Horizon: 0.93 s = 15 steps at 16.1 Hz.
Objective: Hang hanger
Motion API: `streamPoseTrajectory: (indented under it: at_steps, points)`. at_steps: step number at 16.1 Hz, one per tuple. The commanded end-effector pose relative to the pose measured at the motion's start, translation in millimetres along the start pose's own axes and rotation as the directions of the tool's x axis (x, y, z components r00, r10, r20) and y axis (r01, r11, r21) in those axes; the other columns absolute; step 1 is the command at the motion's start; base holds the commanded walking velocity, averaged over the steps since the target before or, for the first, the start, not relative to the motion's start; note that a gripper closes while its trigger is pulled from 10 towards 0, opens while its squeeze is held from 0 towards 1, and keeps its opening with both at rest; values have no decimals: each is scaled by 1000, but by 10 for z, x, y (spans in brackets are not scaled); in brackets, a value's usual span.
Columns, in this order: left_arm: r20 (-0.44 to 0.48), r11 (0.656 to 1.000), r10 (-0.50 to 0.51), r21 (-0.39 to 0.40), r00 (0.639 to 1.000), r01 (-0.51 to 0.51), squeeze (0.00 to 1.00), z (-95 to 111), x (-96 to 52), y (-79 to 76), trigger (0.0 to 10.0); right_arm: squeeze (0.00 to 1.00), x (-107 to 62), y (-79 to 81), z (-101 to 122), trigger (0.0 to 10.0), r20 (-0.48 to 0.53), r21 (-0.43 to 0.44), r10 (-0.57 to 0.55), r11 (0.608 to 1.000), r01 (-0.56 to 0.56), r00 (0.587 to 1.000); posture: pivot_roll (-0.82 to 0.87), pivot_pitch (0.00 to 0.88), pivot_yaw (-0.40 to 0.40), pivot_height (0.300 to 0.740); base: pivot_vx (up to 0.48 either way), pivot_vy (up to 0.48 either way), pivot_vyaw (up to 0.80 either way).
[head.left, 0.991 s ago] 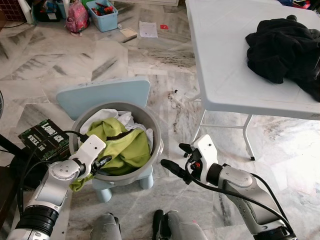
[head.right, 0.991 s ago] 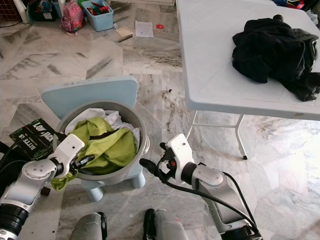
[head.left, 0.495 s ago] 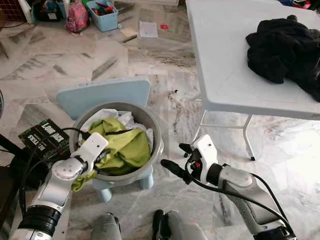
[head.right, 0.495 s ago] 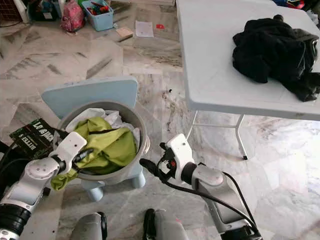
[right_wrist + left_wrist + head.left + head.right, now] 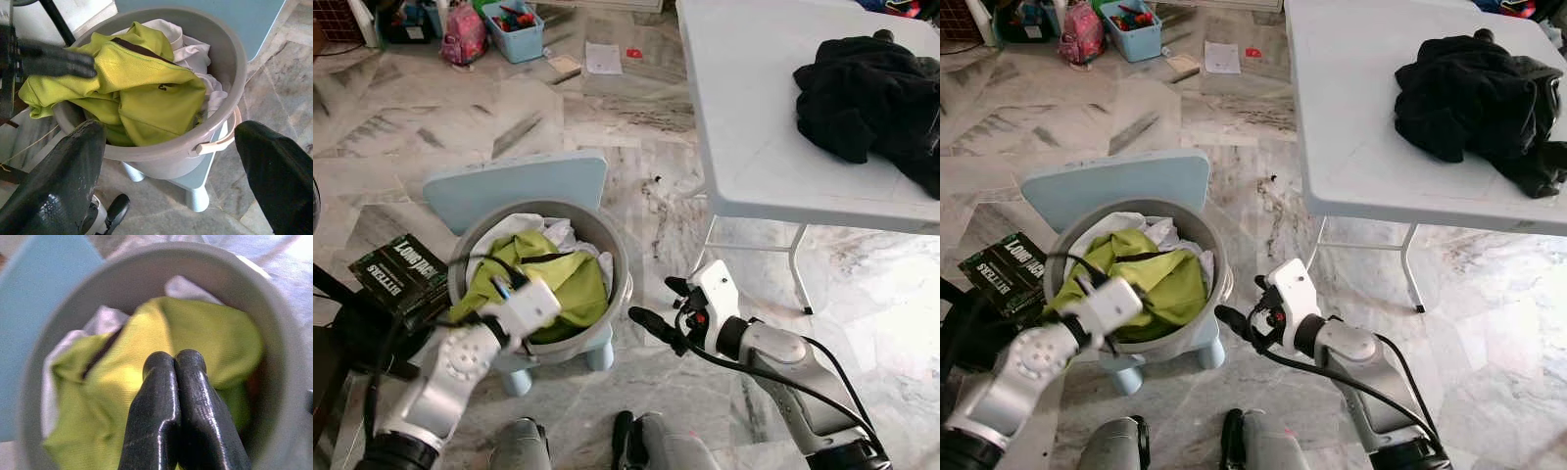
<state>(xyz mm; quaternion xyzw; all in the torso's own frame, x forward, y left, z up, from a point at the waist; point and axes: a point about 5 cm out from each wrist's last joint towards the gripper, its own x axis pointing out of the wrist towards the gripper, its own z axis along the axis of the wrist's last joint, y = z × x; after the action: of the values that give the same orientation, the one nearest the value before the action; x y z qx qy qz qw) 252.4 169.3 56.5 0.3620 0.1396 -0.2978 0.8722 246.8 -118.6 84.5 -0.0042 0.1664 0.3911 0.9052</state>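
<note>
On a pale blue stool (image 5: 514, 186) stands one grey bucket (image 5: 619, 257) with a cream handle on its side. Contents: a lime-green garment (image 5: 570, 282) with a dark neck trim, lying on top and draped partly over the bucket's near-left rim; white cloth (image 5: 566, 233) beneath and behind it.

Left tool (image 5: 175, 363): two black fingers pressed together, tips over the green garment in the bucket; whether any cloth is caught between them cannot be told. Seen from the right wrist, the same fingers (image 5: 56, 62) lie against the garment's upper fold.

Right tool (image 5: 168, 166): fingers spread wide, held low just beside the bucket's right side, touching nothing.

White folding surface (image 5: 754, 117), to the right and well apart from the bucket: carries one heap of black clothing (image 5: 871, 93) near its far right edge.

Marble floor (image 5: 636, 127): one black box with white lettering (image 5: 401, 274) just left of the stool; at the far end, one blue bin of small items (image 5: 517, 29), one pink bag (image 5: 464, 34), and loose papers (image 5: 603, 57).

Hanger: none can be made out.
</note>
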Motion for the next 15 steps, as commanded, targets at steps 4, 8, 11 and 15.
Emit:
streamPoseTrajectory:
  at_steps: [4, 8, 11, 15]
  points:
    - [-15, 988, 116, -97, 993, -117, 1000, 10, -22, 116, 10000, 0, -26, -61, 8, 10000, -2, -14, -20, 1000, 20, 1000, -36, 143, -99, 740, 0, 0, 0]
    - [-82, 955, 194, -211, 977, -208, 1000, -144, -60, 295, 10000, 0, -26, -38, -18, 10000, -7, -15, -17, 1000, 17, 1000, -33, 142, -103, 740, 0, 0, 0]
    - [-134, 955, 158, -232, 978, -186, 1000, -299, -12, 388, 10000, 0, -47, -62, -5, 10000, -9, -23, -20, 1000, 20, 1000, -53, 145, -108, 740, 0, 0, 0]
    - [-150, 943, 165, -264, 975, -201, 1000, -318, 40, 495, 10000, 0, -151, -85, -31, 10000, -29, -32, -33, 999, 32, 999, -80, 151, -117, 740, 0, 0, 0]
